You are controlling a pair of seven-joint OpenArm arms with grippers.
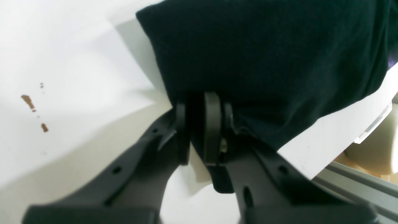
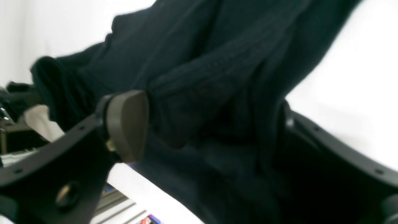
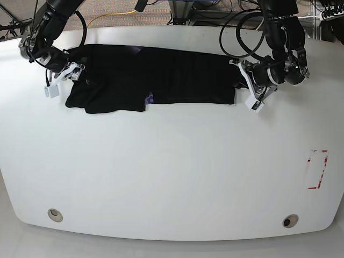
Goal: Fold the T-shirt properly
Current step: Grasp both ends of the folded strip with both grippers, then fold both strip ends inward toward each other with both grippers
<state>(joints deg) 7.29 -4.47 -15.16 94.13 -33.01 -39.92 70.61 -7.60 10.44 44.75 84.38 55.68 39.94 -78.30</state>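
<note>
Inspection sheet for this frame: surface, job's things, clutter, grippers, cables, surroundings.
Surface: white table, brown specks, red marking near one edge.
Job's things: black T-shirt spread along the far side, partly folded.
Clutter: nothing seen.
Grippers: left gripper shut on T-shirt edge; right gripper has cloth between its fingers, closure unclear.
Cables: black cables loop off the arms; yellow cable on floor.
Surroundings: carpet, equipment behind table.

t-shirt (image 3: 161, 80) spread along the far side of the table (image 3: 172, 172)

item lies crosswise near the far edge; right gripper (image 3: 75, 72) at its end on the base view's left, left gripper (image 3: 240, 75) at the opposite end, both touching cloth. near half of table bare; marked patch (image 3: 317, 169) near the edge beyond the left gripper.
</note>
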